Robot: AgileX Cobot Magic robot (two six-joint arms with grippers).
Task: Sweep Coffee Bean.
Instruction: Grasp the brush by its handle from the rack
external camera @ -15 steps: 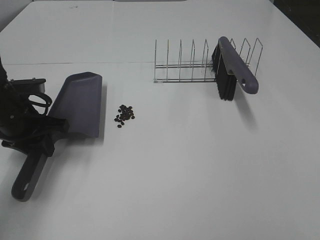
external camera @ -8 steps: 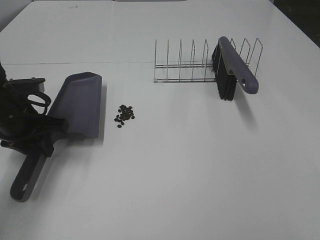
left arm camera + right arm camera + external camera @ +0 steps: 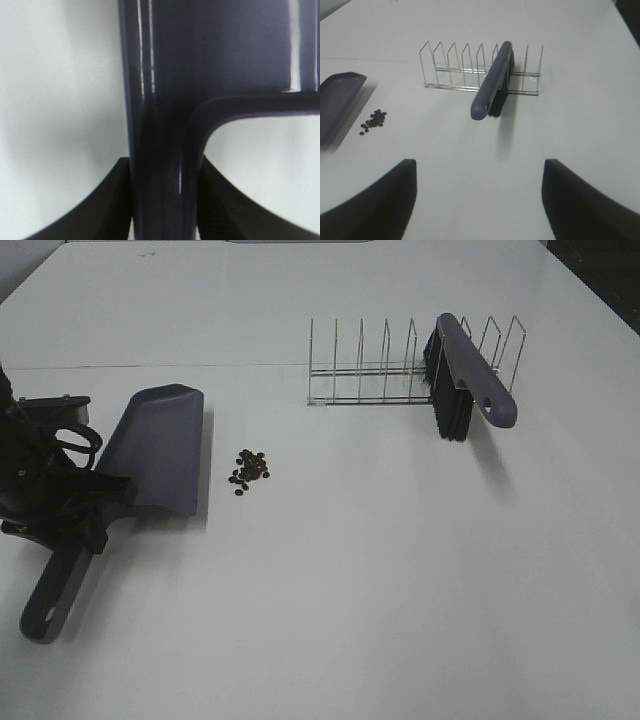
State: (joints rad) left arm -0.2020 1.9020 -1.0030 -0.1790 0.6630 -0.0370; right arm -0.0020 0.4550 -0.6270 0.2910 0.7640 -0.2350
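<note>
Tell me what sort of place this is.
Probably a robot test bench, not a home: a plain white table, coffee beans laid out beside a dustpan in the left gripper, and a brush parked in a wire rack.

Thin wire rack (image 3: 365,371), white table (image 3: 400,580)

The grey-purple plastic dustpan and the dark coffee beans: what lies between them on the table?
Nothing. In the exterior high view only a bare strip of white table separates the front edge of the grey-purple dustpan from the dark coffee beans.
</note>
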